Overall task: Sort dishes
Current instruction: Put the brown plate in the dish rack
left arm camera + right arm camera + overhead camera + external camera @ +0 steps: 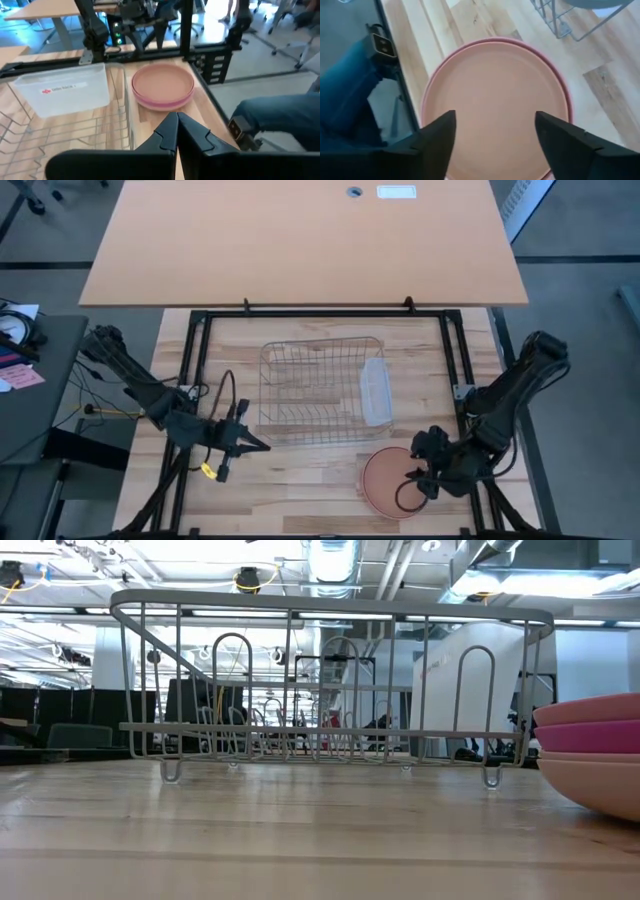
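Note:
The dishes form one stack (390, 480) of round plates on the wooden table, near its front right. A salmon-orange plate (495, 95) lies on top and a magenta one (590, 735) shows below it. My right gripper (495, 132) hangs open over the top plate, slanting down, one finger on each side of the plate's middle, and I see no touch. My left gripper (177, 125) is shut and empty, held above the table at the wire rack's near left corner (262, 445), pointing toward the stack (162, 85).
The wire rack (320, 392) stands mid-table with a translucent tub (374, 390) in its right end. A black frame (455, 360) borders the work area. A person's blue-clad leg (280, 112) is just off the table's front edge, beside the stack.

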